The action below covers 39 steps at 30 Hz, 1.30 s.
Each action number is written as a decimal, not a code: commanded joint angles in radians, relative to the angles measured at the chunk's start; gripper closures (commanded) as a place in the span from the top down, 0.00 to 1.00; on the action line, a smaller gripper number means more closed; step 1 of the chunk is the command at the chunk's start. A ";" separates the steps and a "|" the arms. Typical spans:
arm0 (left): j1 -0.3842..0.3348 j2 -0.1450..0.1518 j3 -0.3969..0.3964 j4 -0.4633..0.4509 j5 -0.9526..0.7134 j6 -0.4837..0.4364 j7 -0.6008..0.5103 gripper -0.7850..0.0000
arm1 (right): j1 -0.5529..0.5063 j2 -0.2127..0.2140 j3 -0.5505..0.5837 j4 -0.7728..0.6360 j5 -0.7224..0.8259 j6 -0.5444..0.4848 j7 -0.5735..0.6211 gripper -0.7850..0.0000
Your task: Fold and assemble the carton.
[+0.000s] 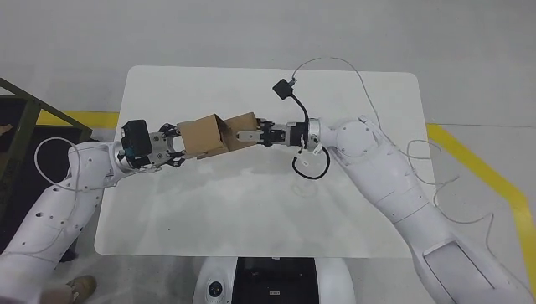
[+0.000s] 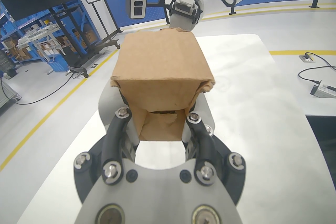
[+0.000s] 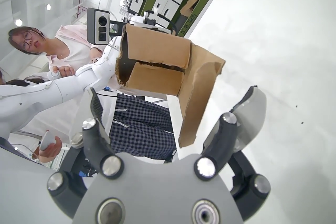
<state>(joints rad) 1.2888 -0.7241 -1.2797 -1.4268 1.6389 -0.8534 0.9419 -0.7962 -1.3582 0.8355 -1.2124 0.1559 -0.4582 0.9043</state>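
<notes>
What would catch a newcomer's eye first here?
The brown carton, half folded with loose flaps, sits over the middle of the white table between the two arms. The left hand is clamped on one end; the right hand, fingers spread wide, sits at the opposite flap.

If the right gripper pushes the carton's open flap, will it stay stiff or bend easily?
The flap would likely hinge at its crease, not stay stiff: it stands out loose from the carton. The cardboard looks thin, with ragged edges, so a hard push may crumple it. The left gripper grips one end only, so the carton may twist.
</notes>
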 commanded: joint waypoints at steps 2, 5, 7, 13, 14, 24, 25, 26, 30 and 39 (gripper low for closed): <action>0.001 0.000 -0.002 0.000 0.000 -0.001 0.000 0.31 | -0.016 0.004 0.022 0.003 0.079 0.023 0.025 1.00; 0.004 0.000 -0.004 0.000 0.003 0.001 0.001 0.30 | -0.021 0.008 0.037 0.017 0.134 0.060 0.081 1.00; 0.007 0.001 -0.006 0.000 0.004 0.001 0.003 0.30 | -0.022 0.011 0.043 0.030 0.146 0.087 0.107 1.00; 0.014 0.002 -0.015 -0.002 0.004 0.002 0.002 0.30 | -0.058 0.011 0.069 0.045 0.248 0.095 0.099 0.53; 0.016 0.002 -0.016 -0.003 0.004 0.002 0.002 0.30 | -0.062 0.011 0.069 0.046 0.257 0.098 0.101 0.49; 0.028 0.003 -0.025 -0.016 0.004 -0.001 -0.006 0.30 | -0.079 0.001 0.055 0.052 0.317 0.101 0.120 0.35; 0.029 0.003 -0.025 -0.018 0.004 -0.001 -0.007 0.30 | -0.078 -0.001 0.052 0.052 0.321 0.099 0.117 0.35; 0.029 0.003 -0.025 -0.019 0.003 -0.001 -0.008 0.30 | -0.075 -0.003 0.048 0.054 0.323 0.097 0.116 0.35; 0.032 0.002 -0.025 -0.024 0.002 -0.001 -0.012 0.30 | -0.070 -0.012 0.037 0.062 0.347 0.085 0.111 0.37; 0.037 0.002 -0.029 -0.037 0.000 -0.005 -0.020 0.30 | -0.054 -0.024 0.020 0.072 0.361 0.092 0.120 0.21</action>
<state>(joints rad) 1.3249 -0.7222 -1.3085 -1.4624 1.6384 -0.8573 0.9228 -0.8510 -1.3819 0.8567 -1.1399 0.5166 -0.3665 1.0230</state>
